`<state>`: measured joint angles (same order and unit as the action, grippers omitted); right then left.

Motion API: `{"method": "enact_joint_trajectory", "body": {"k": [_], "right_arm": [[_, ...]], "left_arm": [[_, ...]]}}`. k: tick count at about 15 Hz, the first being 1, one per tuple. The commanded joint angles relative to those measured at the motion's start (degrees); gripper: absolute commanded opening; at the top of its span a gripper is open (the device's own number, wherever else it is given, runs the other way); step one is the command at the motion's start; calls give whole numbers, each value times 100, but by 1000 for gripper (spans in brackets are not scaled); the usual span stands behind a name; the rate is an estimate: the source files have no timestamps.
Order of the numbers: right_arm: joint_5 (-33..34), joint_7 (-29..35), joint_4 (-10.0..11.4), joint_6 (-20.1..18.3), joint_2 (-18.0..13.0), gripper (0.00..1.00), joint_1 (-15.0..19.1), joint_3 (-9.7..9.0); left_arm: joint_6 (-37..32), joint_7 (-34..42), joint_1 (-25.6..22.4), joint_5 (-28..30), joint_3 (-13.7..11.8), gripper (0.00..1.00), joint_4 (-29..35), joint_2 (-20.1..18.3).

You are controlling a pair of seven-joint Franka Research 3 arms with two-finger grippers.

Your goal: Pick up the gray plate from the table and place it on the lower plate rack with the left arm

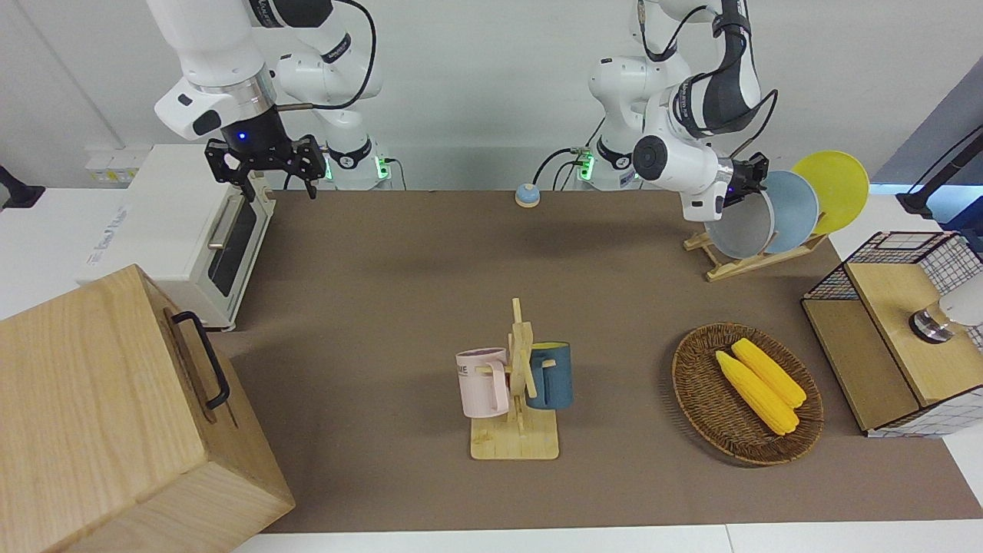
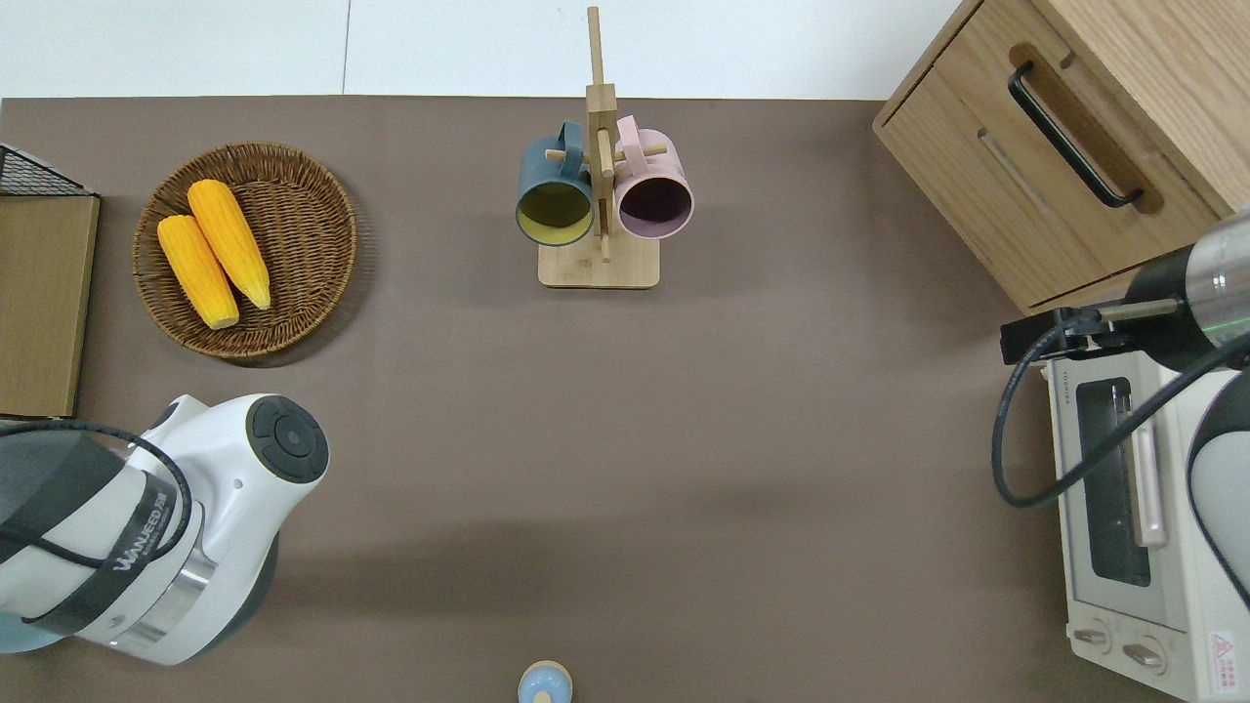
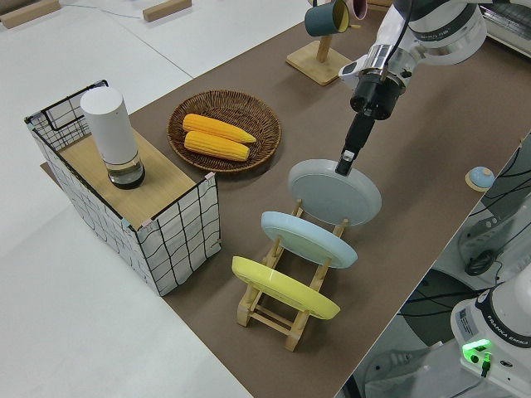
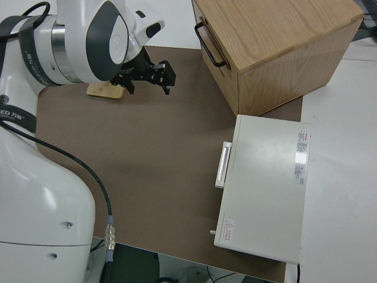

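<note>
The gray plate stands tilted at the low end of the lower plate rack, beside the light blue plate and the yellow plate. My left gripper is shut on the gray plate's upper rim. In the left side view its fingertips pinch the rim of the gray plate, whose lower edge sits among the pegs of the rack. In the overhead view the left arm hides rack and plates. My right gripper is open, empty and parked.
On the table stand a mug tree with two mugs, a wicker basket with two corn cobs, a wire crate, a toaster oven, a wooden cabinet and a small blue bell.
</note>
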<state>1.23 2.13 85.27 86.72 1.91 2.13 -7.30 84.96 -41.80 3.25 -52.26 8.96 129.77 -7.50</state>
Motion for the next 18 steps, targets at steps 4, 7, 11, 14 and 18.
{"method": "enact_joint_trajectory", "body": {"k": [4, 7, 11, 14, 18], "right_arm": [[18, 77, -116, -93, 55, 983, 129, -122], [18, 77, -125, -93, 55, 983, 129, -122], [18, 77, -125, -93, 55, 983, 129, -122], [18, 77, -116, -93, 55, 983, 129, -122], [18, 77, -125, -93, 55, 983, 129, -122]], "left_arm": [[117, -311, 26, -31, 1, 0, 40, 187], [205, -311, 35, 110, 1, 0, 40, 187], [222, -311, 44, 215, 9, 0, 40, 187], [214, -303, 44, 216, 18, 138, 40, 187], [231, -303, 44, 207, 36, 996, 40, 187]]}}
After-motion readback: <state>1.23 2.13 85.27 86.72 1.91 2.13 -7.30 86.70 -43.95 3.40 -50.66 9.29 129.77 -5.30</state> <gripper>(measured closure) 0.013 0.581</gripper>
